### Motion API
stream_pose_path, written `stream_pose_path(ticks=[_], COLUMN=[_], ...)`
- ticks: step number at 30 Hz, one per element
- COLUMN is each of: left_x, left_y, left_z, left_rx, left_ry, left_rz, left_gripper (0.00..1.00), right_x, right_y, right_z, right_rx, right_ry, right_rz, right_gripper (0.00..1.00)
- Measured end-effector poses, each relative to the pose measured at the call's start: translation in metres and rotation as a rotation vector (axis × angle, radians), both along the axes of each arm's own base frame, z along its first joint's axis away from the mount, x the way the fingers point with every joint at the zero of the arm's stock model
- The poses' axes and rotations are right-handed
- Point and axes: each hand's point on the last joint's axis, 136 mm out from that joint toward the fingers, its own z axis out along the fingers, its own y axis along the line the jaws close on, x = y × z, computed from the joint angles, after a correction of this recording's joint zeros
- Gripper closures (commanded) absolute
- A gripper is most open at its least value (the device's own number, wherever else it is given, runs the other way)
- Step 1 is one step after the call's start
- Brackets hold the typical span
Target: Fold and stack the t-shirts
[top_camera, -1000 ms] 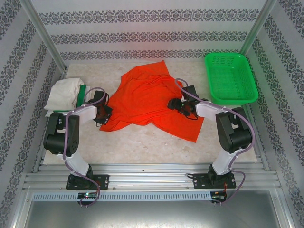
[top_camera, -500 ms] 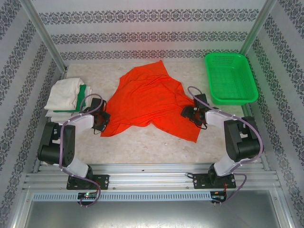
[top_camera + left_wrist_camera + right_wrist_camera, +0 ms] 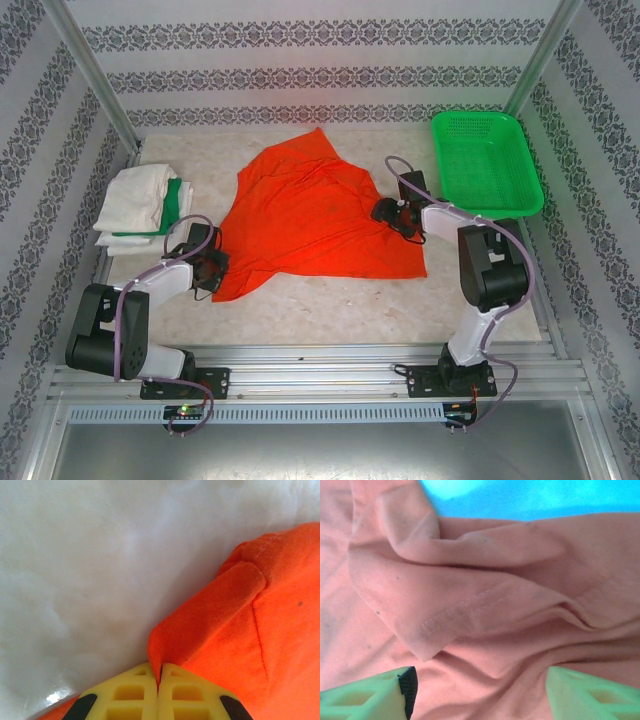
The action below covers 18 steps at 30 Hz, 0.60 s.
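**A:** Layout, largest first?

**B:** The desk (image 3: 330, 300). An orange-red t-shirt (image 3: 310, 215) is spread at its centre, rumpled, with one corner pointing at the far edge. A green mesh basket (image 3: 485, 160) sits in the far right corner. The folded off-white and green shirts (image 3: 140, 205) are stacked at the left edge.

**A:** Hands?

**B:** The left hand (image 3: 205, 268) has its fingers (image 3: 125, 695) pressed together, pinching the shirt's near-left corner. The right hand (image 3: 390, 213) is wide and holds nothing. It is low over the shirt's right edge; contact with the cloth can't be judged.

**A:** What's the deciding relation?

**B:** The shirt lies between the hands, to the right of the left hand and to the left of the right. A doubled stitched hem (image 3: 445, 620) sits just ahead of the right hand's gap, so that arm is nearer the loose side. Judgement: it should close there, then both hands pull the shirt flat.
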Motion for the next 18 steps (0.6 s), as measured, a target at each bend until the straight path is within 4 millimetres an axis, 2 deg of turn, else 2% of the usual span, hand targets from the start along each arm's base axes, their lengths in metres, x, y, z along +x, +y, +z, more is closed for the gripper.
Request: stream_pose_path(ticks=[2, 6, 8, 11, 14, 18], left_x=[0.000, 0.001, 0.002, 0.006, 0.012, 0.018], left_y=[0.000, 0.001, 0.001, 0.001, 0.000, 0.000], left_z=[0.000, 0.000, 0.000, 0.000, 0.000, 0.000], left_rx=[0.004, 0.008, 0.010, 0.013, 0.013, 0.011], left_ry=[-0.003, -0.005, -0.008, -0.012, -0.020, -0.033], left_rz=[0.003, 0.005, 0.006, 0.008, 0.007, 0.006], left_gripper=[1.00, 1.00, 1.00, 1.00, 1.00, 1.00], right_x=[-0.018, -0.073, -0.098, -0.131, -0.148, -0.152], right_y=[-0.012, -0.041, -0.052, -0.066, -0.072, -0.072], right_z=[0.012, 0.031, 0.028, 0.008, -0.007, -0.010], right_rx=[-0.034, -0.095, -0.108, -0.122, -0.126, -0.109], right_ry=[-0.016, -0.042, -0.029, 0.039, 0.105, 0.126], right_rz=[-0.034, -0.141, -0.187, -0.243, -0.278, -0.302], right_gripper=[0.33, 0.37, 0.38, 0.42, 0.44, 0.47])
